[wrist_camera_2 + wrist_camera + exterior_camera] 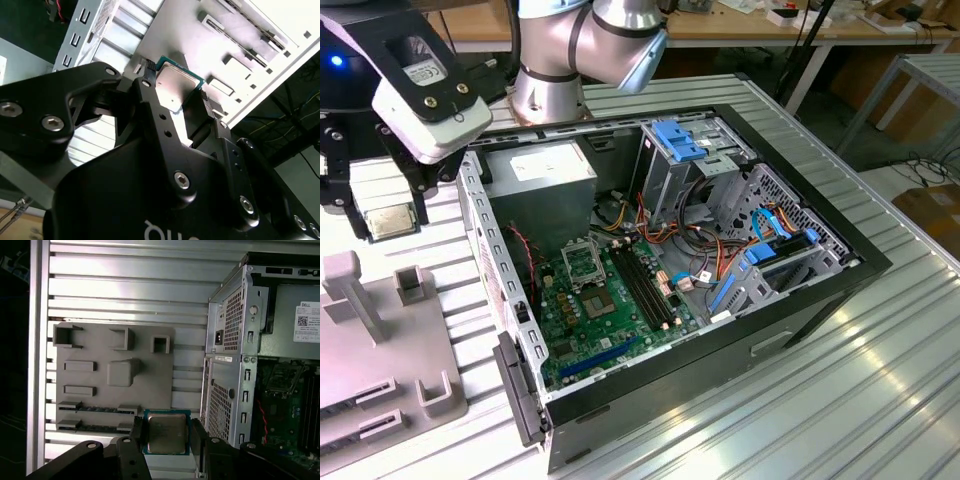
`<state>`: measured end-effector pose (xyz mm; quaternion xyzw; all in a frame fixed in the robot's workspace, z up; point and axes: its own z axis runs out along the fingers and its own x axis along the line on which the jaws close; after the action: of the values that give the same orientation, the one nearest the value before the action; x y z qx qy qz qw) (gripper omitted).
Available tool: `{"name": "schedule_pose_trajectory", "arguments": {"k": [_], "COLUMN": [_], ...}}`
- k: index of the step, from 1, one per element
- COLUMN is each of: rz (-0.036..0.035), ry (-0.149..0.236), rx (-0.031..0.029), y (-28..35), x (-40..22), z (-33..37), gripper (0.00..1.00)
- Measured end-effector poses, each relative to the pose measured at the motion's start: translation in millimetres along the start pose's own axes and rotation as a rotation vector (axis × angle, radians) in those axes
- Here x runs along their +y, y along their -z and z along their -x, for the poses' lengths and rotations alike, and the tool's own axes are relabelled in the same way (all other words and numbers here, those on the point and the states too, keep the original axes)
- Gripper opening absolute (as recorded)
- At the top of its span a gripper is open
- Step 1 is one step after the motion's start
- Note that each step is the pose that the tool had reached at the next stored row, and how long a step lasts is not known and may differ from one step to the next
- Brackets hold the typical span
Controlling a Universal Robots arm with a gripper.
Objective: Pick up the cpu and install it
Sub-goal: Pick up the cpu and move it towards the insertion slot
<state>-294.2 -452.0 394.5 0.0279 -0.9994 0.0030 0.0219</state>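
The cpu [166, 432] lies flat between the two fingers of the claw [175, 94], pinched by opposite edges. It hangs over the near edge of the grey fixture tray [100, 355] on the ribbed tabletop [125, 285], beside the open computer case [227, 340]. It looks lifted clear of the tray, though I can't be sure. The socket [582, 265] on the green board is well apart. By my judgement, a good carry means level, edges-only and squared to that socket. The claw is narrowed to the chip's width, clamped on it.
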Motion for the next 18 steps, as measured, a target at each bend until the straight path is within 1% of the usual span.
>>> {"name": "schedule_pose_trajectory", "arguments": {"k": [2,3,4,6,14,18], "rz": [0.0,0.0,0.0,0.0,0.0,0.0], "ry": [0.0,0.0,0.0,0.0,0.0,0.0], "rx": [0.0,0.0001,0.0,0.0001,0.0001,0.0001], "y": [0.2,0.8,1.0,1.9,2.5,2.8], "x": [-0.2,-1.1,-1.3,-2.5,-3.3,-3.7], "z": [3.8,18.5,23.8,44.2,57.5,65.2], "gripper": [0.47,0.47,0.47,0.47,0.47,0.47]}}
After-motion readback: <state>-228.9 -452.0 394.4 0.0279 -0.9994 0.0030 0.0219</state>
